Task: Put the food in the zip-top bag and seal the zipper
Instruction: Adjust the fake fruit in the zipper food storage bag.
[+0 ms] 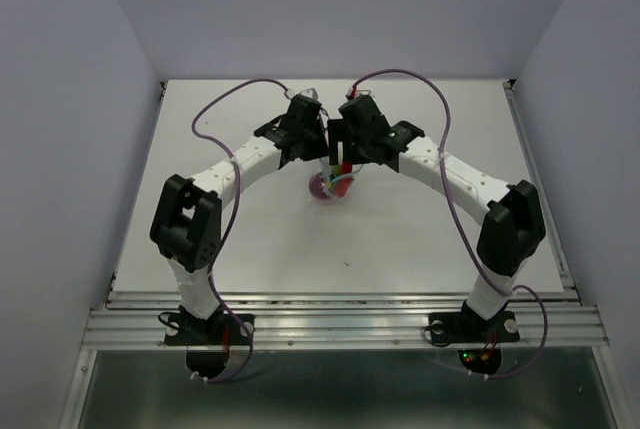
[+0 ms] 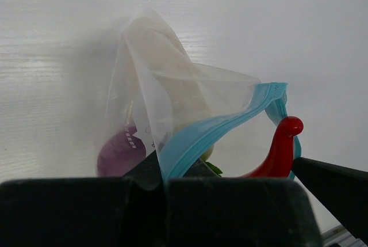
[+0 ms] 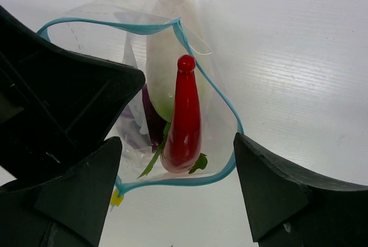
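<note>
The zip-top bag (image 2: 167, 86) hangs from my left gripper (image 2: 164, 178), which is shut on its light blue zipper (image 2: 218, 126). The bag's mouth gapes open. Inside it are the purple ball (image 2: 118, 152), the white radish (image 3: 161, 80) and the red chili (image 3: 184, 120), whose tip pokes up at the rim. My right gripper (image 3: 178, 143) is open, one finger on each side of the open mouth, holding nothing. In the top view both grippers (image 1: 318, 157) (image 1: 343, 161) meet over the bag (image 1: 330, 187) at the table's middle.
The white table (image 1: 400, 239) lies under the bag, walled in by plain lilac panels. A metal rail (image 1: 340, 324) runs along the near edge by the arm bases. A small yellow tab (image 3: 117, 198) sits at one end of the zipper.
</note>
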